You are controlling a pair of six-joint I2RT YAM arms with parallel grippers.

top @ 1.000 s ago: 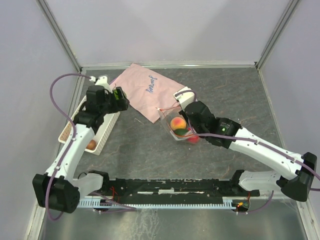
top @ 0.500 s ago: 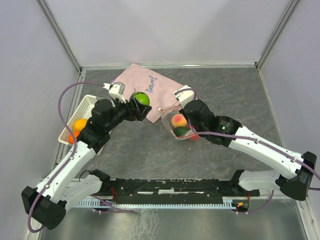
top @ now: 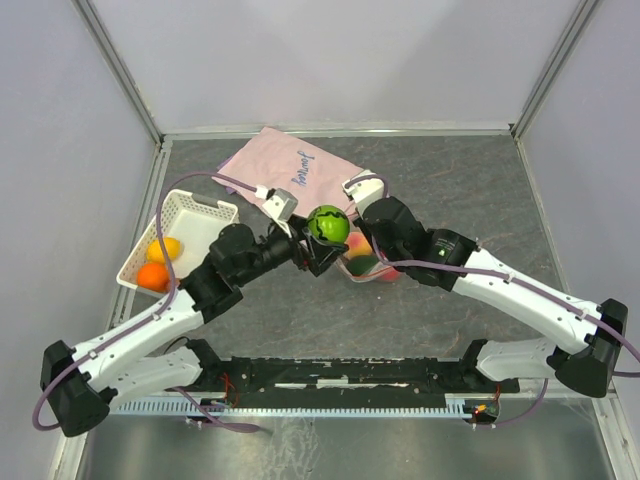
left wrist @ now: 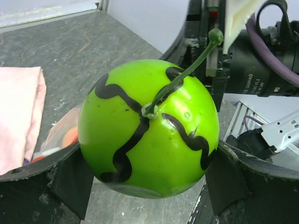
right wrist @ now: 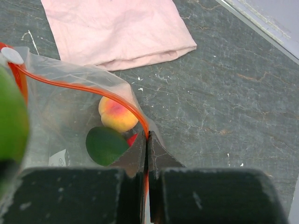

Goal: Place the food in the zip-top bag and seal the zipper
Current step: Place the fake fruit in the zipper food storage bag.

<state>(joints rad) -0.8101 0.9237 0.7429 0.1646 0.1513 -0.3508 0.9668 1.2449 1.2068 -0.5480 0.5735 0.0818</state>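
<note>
Fruit [left wrist: 148,128], green, clamped in wide-spread left gripper [left wrist: 147,179]; zip-top bag [right wrist: 56,112] just ahead, below; zipper [right wrist: 93,89] pinched in right gripper [right wrist: 146,184].

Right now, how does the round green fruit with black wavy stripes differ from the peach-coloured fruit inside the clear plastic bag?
The green striped fruit has black lines and a thin stem; the peach-coloured fruit is yellow with a red blush, no stem visible. The left gripper holds the green one outside the clear bag; the peach one lies inside it. Both are round.
</note>
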